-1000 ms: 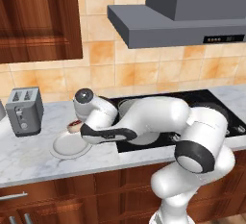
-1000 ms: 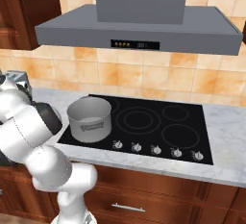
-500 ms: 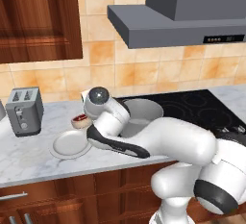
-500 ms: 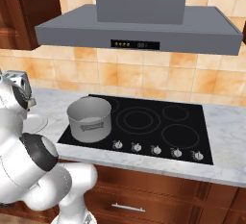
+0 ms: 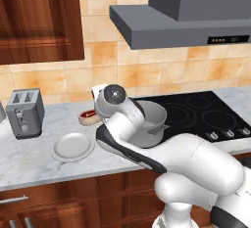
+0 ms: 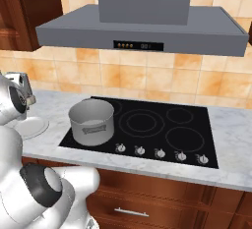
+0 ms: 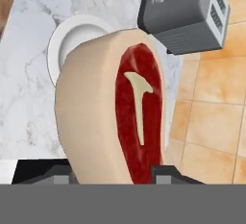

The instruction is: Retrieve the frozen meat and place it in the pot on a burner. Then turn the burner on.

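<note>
The frozen meat, a red steak with a pale fat rim, lies flat, red face up, between my gripper fingers, which are shut on it. In the left base view the frozen meat hangs just above the marble counter, left of the pot. The grey steel pot stands empty on the front left burner of the black cooktop. Another burner lies bare to its right.
A round white plate lies on the counter below and left of the meat. The grey toaster stands against the tiled wall at the far left. Silver knobs line the cooktop's front edge. A range hood hangs overhead.
The meat has come up off the plate area and drifted right toward the pot. The arm has swung, its elbow now low in front of the pot.
</note>
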You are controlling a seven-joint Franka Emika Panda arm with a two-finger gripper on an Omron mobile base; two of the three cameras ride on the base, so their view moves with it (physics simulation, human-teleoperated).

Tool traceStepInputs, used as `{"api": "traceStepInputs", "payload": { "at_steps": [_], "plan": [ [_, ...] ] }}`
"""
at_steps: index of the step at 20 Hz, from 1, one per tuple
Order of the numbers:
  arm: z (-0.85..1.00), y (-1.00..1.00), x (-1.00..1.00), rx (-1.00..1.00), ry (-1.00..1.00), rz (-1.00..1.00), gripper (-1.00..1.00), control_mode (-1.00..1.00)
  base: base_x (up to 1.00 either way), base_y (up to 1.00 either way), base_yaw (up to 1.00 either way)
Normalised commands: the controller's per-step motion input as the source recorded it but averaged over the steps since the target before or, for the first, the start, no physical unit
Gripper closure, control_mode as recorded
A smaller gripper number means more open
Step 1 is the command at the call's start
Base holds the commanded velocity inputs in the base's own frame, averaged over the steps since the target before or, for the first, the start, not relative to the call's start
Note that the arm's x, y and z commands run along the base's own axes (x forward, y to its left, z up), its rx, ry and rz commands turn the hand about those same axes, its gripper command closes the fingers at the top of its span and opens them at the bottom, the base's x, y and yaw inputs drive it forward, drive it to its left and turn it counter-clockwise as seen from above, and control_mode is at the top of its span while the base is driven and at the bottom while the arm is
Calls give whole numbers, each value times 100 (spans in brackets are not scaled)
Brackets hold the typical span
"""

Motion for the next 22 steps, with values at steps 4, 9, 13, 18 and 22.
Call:
{"api": "traceStepInputs", "payload": {
  "at_steps": [4,9,13,18,22],
  "plan": [
    [23,-28,-31,0,0,0,100,-100,0,0,0],
    [22,-36,-32,1,-1,0,100,-100,0,0,0],
    [26,-47,-16,4,0,0,100,-100,0,0,0],
    [21,-49,-12,4,0,0,100,-100,0,0,0],
    [5,-42,-1,3,0,0,100,-100,0,0,0]
  ]
}}
